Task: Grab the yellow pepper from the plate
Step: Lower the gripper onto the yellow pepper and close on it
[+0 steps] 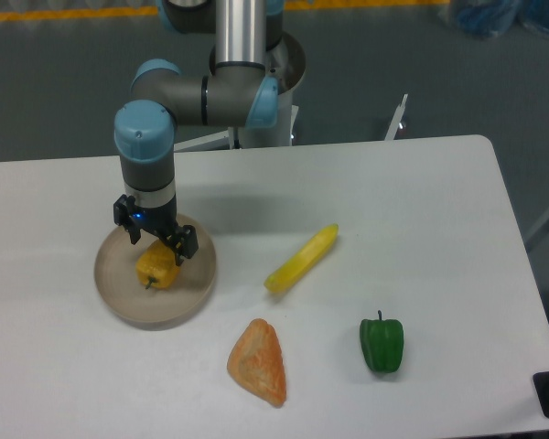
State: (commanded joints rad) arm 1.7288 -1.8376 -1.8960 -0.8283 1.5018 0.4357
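The yellow pepper point(157, 269) lies on the round beige plate point(128, 302) at the left of the white table, its green stem pointing down-left. My gripper point(156, 243) is directly over the pepper, its black fingers open above it. The fingers stand apart above the pepper; they do not press on it. The pepper's top is hidden behind the gripper.
A long slim yellow piece point(301, 259) lies right of the plate. An orange wedge-shaped piece point(259, 361) sits near the front edge. A green bell pepper point(382, 343) stands at the front right. The arm's base point(247, 101) is at the table's back.
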